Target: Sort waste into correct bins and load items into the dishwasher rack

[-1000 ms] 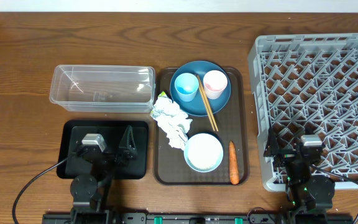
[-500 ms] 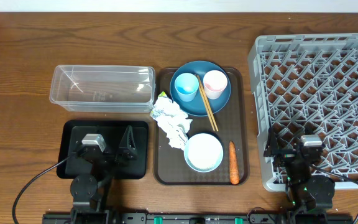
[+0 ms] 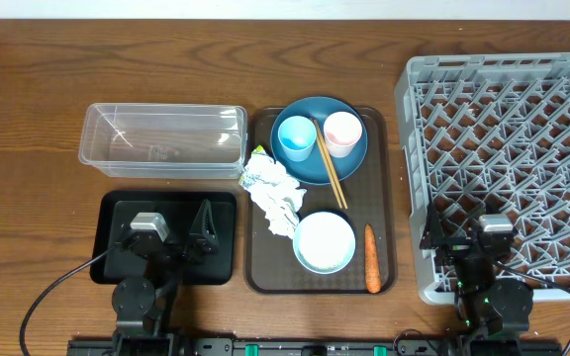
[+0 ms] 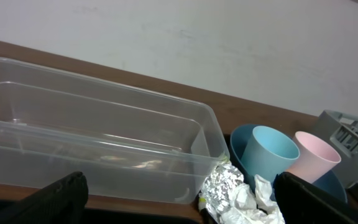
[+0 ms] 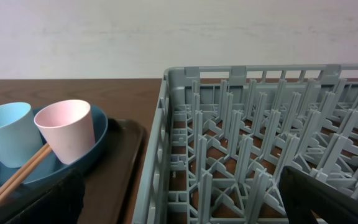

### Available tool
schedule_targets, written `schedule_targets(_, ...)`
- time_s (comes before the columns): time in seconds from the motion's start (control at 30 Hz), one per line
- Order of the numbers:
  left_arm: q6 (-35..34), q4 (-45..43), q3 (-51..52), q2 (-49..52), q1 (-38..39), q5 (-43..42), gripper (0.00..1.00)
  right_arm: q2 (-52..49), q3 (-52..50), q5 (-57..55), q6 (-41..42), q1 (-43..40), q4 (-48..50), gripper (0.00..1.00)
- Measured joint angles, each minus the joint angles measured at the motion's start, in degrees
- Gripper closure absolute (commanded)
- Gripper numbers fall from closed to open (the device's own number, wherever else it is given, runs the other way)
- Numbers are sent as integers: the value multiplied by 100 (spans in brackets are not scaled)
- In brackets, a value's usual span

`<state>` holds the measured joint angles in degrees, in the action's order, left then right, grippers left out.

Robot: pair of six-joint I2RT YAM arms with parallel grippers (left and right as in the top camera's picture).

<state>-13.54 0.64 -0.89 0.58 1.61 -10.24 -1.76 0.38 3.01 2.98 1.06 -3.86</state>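
Note:
On the brown serving tray (image 3: 388, 188) lie a dark-blue plate (image 3: 310, 166) with a light-blue cup (image 3: 297, 138), a pink cup (image 3: 342, 133) and chopsticks (image 3: 331, 170), white napkins (image 3: 280, 201) with the foil wrapper (image 4: 224, 186), and a light-blue bowl (image 3: 325, 241). The clear tub (image 3: 162, 140) is empty. My left gripper (image 3: 173, 242) is open and empty over the black tray (image 3: 222, 265). My right gripper (image 3: 463, 243) is open and empty at the grey rack's (image 3: 522, 129) front left corner. I cannot make out rice grains.
An orange carrot (image 3: 371, 259) lies on the brown tray's right side beside the bowl. The rack's left wall (image 5: 157, 155) stands close to the brown tray. Bare wooden table (image 3: 166, 59) lies behind the tub.

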Motion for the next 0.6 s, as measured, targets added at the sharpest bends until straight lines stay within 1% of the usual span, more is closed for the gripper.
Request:
schedule_targets(0.1,-249,-2,-2,0,0,-9,2,0,0,0,0,0,0,1)
schedule_targets(0.2,-699,-13,0,0,0,-114,2,0,0,0,0,0,0,1)
schedule_targets(0.33,-1207,-46,-13,2,0,-680,2,0,2,0,0,0,0,1)
schedule_targets(0.5,-1453,-46,-37,0,0,-1491,2,0,0,0,0,0,0,1)
schedule_targets(0.6,-1508,-44,-44,0,0,-1770,2,0,0,0,0,0,0,1)
